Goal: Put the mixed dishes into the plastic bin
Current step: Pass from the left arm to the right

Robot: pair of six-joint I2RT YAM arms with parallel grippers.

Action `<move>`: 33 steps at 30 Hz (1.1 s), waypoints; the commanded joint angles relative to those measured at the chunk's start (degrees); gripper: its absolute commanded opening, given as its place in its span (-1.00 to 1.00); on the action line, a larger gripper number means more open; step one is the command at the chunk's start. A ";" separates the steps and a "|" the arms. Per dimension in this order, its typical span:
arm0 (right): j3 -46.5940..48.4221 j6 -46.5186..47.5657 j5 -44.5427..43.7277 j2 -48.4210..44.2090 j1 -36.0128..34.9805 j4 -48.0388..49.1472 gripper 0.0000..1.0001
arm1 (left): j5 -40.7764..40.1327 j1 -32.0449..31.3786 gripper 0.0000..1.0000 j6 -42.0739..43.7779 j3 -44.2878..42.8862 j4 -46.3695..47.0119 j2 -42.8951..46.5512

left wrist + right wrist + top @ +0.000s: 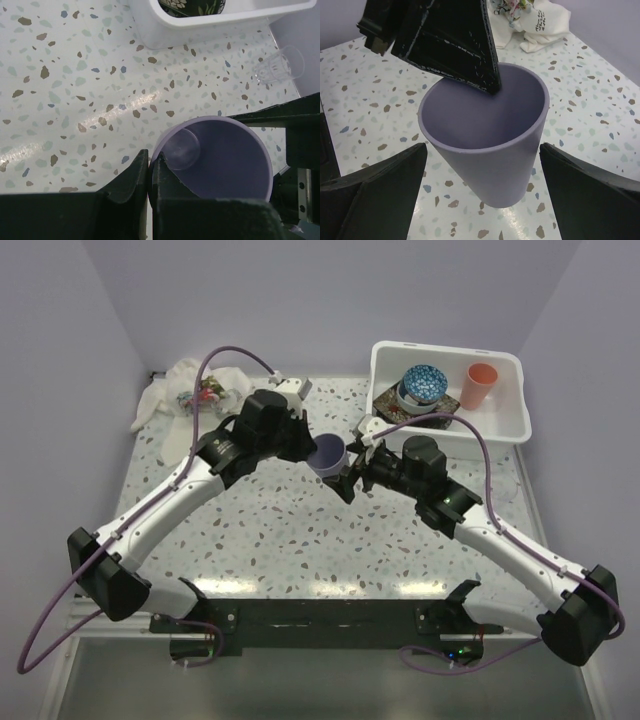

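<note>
The left gripper (151,162) is pinching the tilting, mouth-up purple cup (328,453) by its rim, right gripper (482,170) spread around it, plastic bin (500,425) upper right.

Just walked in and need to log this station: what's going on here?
The left tool pinches the rim of the purple cup at mid-table, one finger inside it. The right tool is open, its fingers on either side of that cup without touching it, which looks like a handover. The plastic bin at the far right already holds an orange cup, a blue-patterned bowl and a dark floral plate.
</note>
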State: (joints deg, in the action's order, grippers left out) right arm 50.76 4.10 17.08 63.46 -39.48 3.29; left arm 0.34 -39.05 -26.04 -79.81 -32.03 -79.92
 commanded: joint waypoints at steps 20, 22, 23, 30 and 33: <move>-0.05 0.82 3.92 0.96 -0.24 5.68 0.50 | 8.72 -0.06 -0.85 -2.87 -3.07 3.73 0.99; -0.22 0.47 3.66 0.61 -0.33 6.02 0.40 | 7.58 -0.06 -0.71 -2.70 -3.07 3.73 1.52; -0.31 0.39 3.40 0.44 -0.24 6.03 0.38 | 7.05 0.02 -0.56 -2.52 -3.07 3.73 1.70; -0.40 -0.76 1.29 0.08 -0.24 6.20 0.22 | -1.98 0.02 0.25 -1.12 -1.75 3.99 5.64; -0.49 -1.02 -0.55 0.00 -0.15 6.82 0.19 | -7.52 0.02 0.48 -0.68 -0.17 5.04 8.62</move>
State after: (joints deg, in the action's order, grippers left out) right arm 49.74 3.88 18.85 64.16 -39.46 6.33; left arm 1.39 -39.03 -27.49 -80.31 -30.65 -77.47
